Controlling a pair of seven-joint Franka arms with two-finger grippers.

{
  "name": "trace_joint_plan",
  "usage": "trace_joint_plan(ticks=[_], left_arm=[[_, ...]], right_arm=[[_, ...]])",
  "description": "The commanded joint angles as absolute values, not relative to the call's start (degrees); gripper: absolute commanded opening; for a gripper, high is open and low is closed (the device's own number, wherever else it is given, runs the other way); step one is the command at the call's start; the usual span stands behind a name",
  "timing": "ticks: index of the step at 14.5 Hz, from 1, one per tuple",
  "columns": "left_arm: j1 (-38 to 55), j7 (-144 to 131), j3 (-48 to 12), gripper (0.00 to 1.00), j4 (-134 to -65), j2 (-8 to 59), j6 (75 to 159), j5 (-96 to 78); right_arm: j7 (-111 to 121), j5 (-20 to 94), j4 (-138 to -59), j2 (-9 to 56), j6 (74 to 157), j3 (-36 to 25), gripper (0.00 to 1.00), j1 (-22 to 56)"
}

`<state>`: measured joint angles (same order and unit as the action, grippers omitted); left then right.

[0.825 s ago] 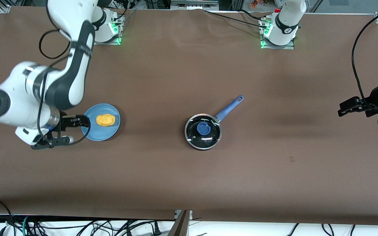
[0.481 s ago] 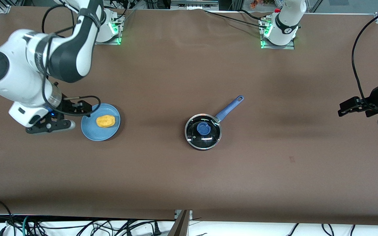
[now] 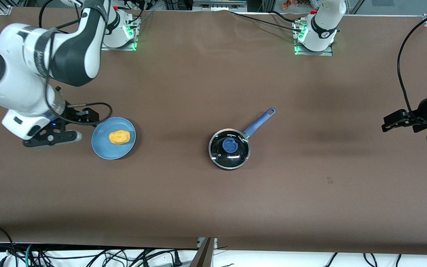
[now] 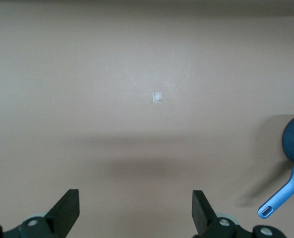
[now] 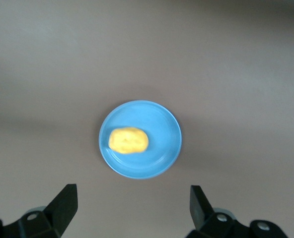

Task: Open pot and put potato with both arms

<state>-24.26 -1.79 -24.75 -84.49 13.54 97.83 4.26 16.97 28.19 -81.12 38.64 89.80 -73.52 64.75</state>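
My right end effector (image 5: 132,210) hung over bare tabletop (image 3: 184,85) just beside the blue plate (image 3: 104,147), twd the right arm's end; fingers spread wide apart, nothing btwn them. Right wrist view showed both fingertips (image 5: 67,198) w/ plate (image 5: 162,148) framed between them, well clear, no contact. Potato (image 3: 119,137) lay on the plate, roughly centred, slightly off toward one rim; same in right wrist view (image 5: 129,140).

Pot (image 3: 229,149) sat mid-tabletop, well apart from plate, twd the left arm's end from it. Glass lid w/ blue knob (image 3: 230,145) was on the pot, closed. Blue handle (image 3: 260,121) angled away from front cam, twd the left arm's end, loop at the tip.

My left end effector (image 4: 134,210) waited over bare tabletop at the left arm's end, well apart from pot; fingers wide apart, empty. Left wrist view caught pot edge (image 4: 293,141) + handle loop (image 4: 281,201) at frame margin, also a small pale mark (image 4: 157,97) on tabletop.
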Motion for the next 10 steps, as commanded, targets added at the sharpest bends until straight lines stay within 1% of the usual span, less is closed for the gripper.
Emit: trace_joint_plan(ticks=[1,2,5,8,10], left_arm=[[-24.3,-0.4,-24.8,1.00,-83.1,14.3,97.6,3.2],[-24.3,-0.4,-24.8,1.00,-83.1,14.3,97.6,3.2],[-24.4,-0.4,-24.8,1.00,-83.2,14.3,97.5,3.2],[-24.3,-0.4,-24.8,1.00,-83.3,14.4,97.5,3.2],[-24.2,-0.4,-24.8,1.00,-83.3,14.4,97.5,3.3]], right_arm=[[5.6,11.7,-80.7,21.6,92.2,-49.3,1.00,52.7],[3.3,8.6,-80.8,18.9,91.8,-41.6,1.00,47.0],[-0.2,4.3,-81.5,13.4,90.7,-24.9,1.00,32.8],[-1.6,2.4,-87.0,5.9,89.7,-11.7,1.00,19.9],[-1.7,2.3,-89.8,2.0,88.6,-4.4,1.00,12.0]])
